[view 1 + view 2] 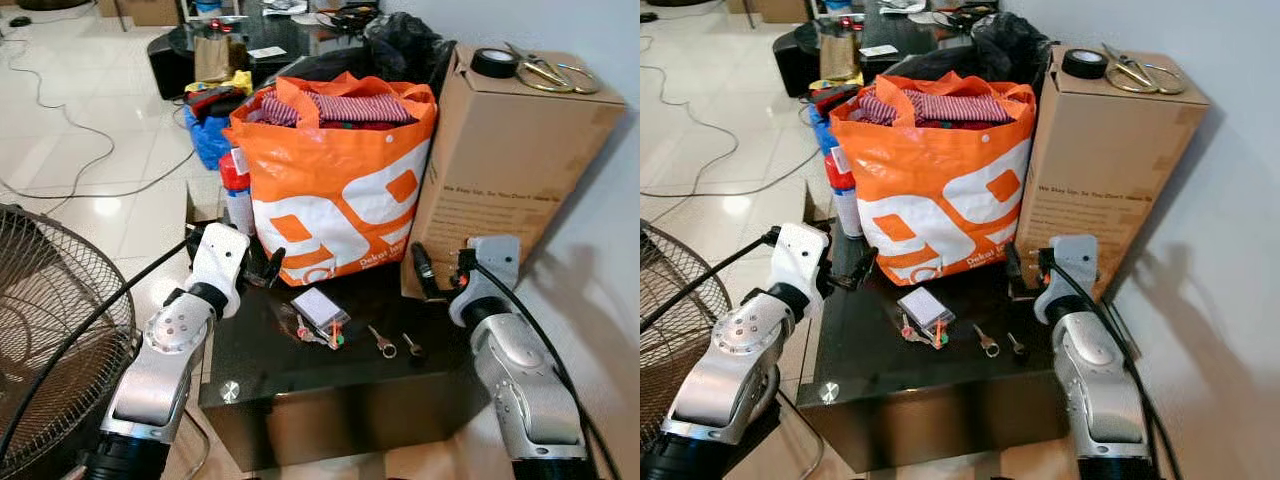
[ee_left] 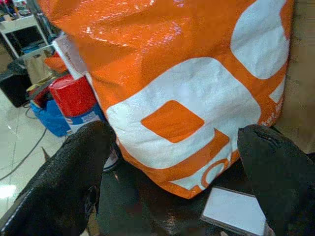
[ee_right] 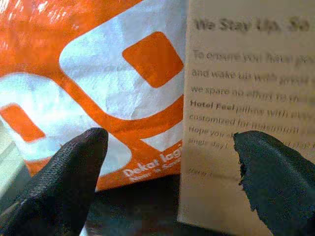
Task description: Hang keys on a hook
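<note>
A bunch of keys [image 1: 322,333] with coloured heads and a white rectangular tag [image 1: 320,307] lies in the middle of the low black table [image 1: 300,395]. Two loose keys [image 1: 382,342] lie just right of it. My left gripper [image 1: 266,268] hovers over the table's back left, open and holding nothing, a short way left of the bunch. In the left wrist view its fingers [image 2: 64,182] frame the orange bag, and the tag [image 2: 236,211] lies below them. My right gripper [image 1: 440,270] is open and holds nothing at the table's back right, close to the cardboard box.
An orange shopping bag [image 1: 335,180] full of clothes stands at the table's back. A tall cardboard box [image 1: 500,150] with a tape roll and scissors on top stands right of it against the wall. A red-capped spray can [image 1: 236,190] stands at the back left. A floor fan [image 1: 50,330] is close on the left.
</note>
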Controlling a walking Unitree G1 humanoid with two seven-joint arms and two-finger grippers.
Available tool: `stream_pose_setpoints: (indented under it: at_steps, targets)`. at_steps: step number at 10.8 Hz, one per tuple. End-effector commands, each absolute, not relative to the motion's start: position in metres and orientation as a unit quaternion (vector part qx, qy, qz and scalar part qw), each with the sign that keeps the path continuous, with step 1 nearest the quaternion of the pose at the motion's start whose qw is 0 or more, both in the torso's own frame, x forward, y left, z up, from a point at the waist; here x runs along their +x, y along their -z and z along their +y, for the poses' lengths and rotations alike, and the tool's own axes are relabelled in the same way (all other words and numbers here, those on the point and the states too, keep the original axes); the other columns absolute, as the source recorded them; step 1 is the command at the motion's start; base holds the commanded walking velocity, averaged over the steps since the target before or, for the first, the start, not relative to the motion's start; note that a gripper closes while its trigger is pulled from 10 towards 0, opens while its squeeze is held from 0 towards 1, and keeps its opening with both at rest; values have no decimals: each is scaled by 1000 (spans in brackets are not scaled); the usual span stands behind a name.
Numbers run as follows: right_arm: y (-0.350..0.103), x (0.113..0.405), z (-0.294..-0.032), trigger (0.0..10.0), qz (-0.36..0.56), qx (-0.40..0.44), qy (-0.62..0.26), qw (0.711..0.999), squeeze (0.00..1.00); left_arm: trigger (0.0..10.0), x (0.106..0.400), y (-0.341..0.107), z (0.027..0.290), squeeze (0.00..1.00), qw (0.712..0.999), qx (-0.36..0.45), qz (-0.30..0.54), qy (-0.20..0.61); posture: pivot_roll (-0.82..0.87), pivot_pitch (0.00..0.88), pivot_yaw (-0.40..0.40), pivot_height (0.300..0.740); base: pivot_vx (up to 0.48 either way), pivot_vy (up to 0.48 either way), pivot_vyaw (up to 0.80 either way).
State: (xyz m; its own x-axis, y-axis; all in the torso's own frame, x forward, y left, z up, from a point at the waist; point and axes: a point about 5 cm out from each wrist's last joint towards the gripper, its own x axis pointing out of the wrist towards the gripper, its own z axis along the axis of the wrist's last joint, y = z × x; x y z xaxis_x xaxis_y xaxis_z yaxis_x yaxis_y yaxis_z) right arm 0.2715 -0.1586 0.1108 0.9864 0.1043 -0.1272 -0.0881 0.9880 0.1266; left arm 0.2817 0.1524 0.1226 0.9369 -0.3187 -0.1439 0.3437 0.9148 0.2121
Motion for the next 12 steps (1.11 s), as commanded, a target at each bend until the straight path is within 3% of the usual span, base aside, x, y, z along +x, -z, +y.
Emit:
stream_pose_setpoints:
  at_steps: [1,3,5,6,7,8,12]
  targets:
    - [-120,276,-163,10000,46,64,-30,996,0,10000,280,-123,151,0,974,123,54,183,-94,0,9,740,0,0,0]
    - [-107,286,-163,10000,97,27,-55,993,0,10000,273,-113,146,0,948,166,79,261,-61,0,-25,740,0,0,0]
    - [-63,278,-158,10000,241,-61,-119,961,0,10000,253,-94,133,0,889,229,127,375,-77,0,-12,740,0,0,0]
    - [-51,277,-162,10000,267,-66,-113,955,0,10000,249,-91,126,0,884,207,133,397,-94,0,-19,740,0,0,0]
    - [-31,278,-164,10000,307,-93,-91,943,600,10000,246,-85,125,0,875,221,126,412,-141,0,2,740,0,0,0]
    - [-24,278,-166,10000,317,-107,-88,938,1000,10000,243,-82,124,0,873,227,123,415,-157,0,8,740,0,0,0]
    - [-2,278,-179,10000,353,-54,-38,933,1000,10000,231,-69,121,0,852,230,150,445,-163,0,-6,740,0,0,0]
